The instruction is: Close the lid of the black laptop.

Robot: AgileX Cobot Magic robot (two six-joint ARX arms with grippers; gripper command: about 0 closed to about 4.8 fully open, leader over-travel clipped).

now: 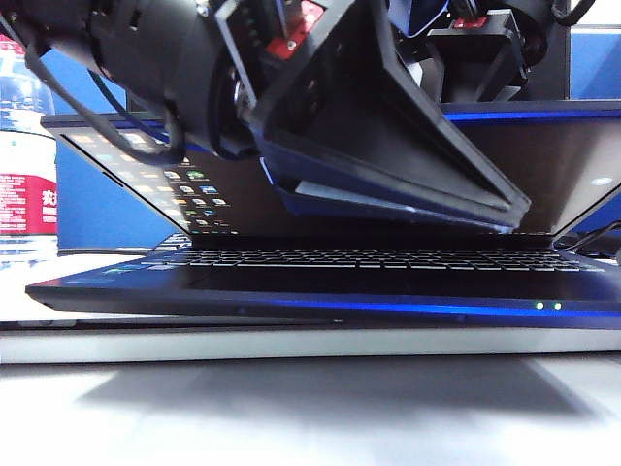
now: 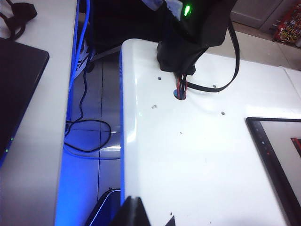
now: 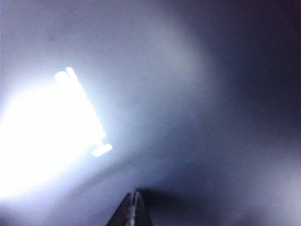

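The black laptop [image 1: 320,291] stands open on the table, with its white-lettered keyboard and two green LED dots facing the exterior view. Its lid [image 1: 572,165] leans forward over the keys, and desktop icons show on the screen at the left. A black arm reaches in from the top left, and my left gripper [image 1: 519,206] shows in front of the lid. In the right wrist view my right gripper [image 3: 134,195] is shut, its tips close to a dark glossy surface with a bright glare. My left gripper [image 2: 133,201] is shut and empty close to the laptop [image 2: 19,89].
A water bottle [image 1: 24,165] stands left of the laptop. In the left wrist view a black arm base [image 2: 197,28] with a green light sits on the white table, and a black-framed panel [image 2: 273,155] lies beside it. Cables [image 2: 84,132] hang in the gap between the tables.
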